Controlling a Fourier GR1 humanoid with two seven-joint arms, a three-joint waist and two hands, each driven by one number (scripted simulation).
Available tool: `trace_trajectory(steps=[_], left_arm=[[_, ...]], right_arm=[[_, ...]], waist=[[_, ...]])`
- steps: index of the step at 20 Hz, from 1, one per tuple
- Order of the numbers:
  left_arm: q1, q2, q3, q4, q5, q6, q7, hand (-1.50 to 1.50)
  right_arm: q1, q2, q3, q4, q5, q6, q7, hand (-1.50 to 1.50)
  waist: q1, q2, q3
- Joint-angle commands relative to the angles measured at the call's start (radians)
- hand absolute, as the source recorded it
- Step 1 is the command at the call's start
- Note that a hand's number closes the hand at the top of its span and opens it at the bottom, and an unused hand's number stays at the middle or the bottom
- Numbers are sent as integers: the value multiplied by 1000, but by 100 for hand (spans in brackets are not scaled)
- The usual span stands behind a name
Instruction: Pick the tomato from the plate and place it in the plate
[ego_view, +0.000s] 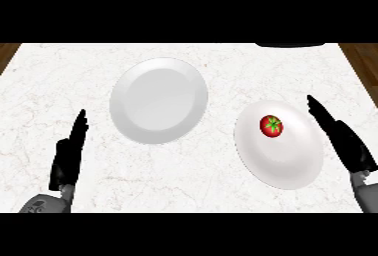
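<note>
A red tomato (272, 126) with a green stem lies on the upper middle of the right white plate (291, 165). A second white plate (157, 100), bare, sits to its upper left on the marble counter. My right hand (341, 137) stands edge-on just right of the tomato's plate, fingers straight and pointing away, not touching the tomato. My left hand (69, 155) rests open at the lower left, fingers up, left of the bare plate.
The white marble counter (66, 75) spans the view, with wooden floor showing at both upper corners. A dark object (295, 45) pokes in at the top right edge.
</note>
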Motion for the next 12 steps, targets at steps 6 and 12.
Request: trace_trajectory(steps=[6, 12], left_arm=[[-244, 64, 6, -171, 16, -165, -57, 0], [-218, 99, 57, -205, 105, -249, -6, 0]], right_arm=[[-259, 277, 196, -120, -82, 164, -108, 150], [-196, 338, 283, 71, 356, -244, -36, -150]], waist=[[125, -4, 8], [66, 1, 4]])
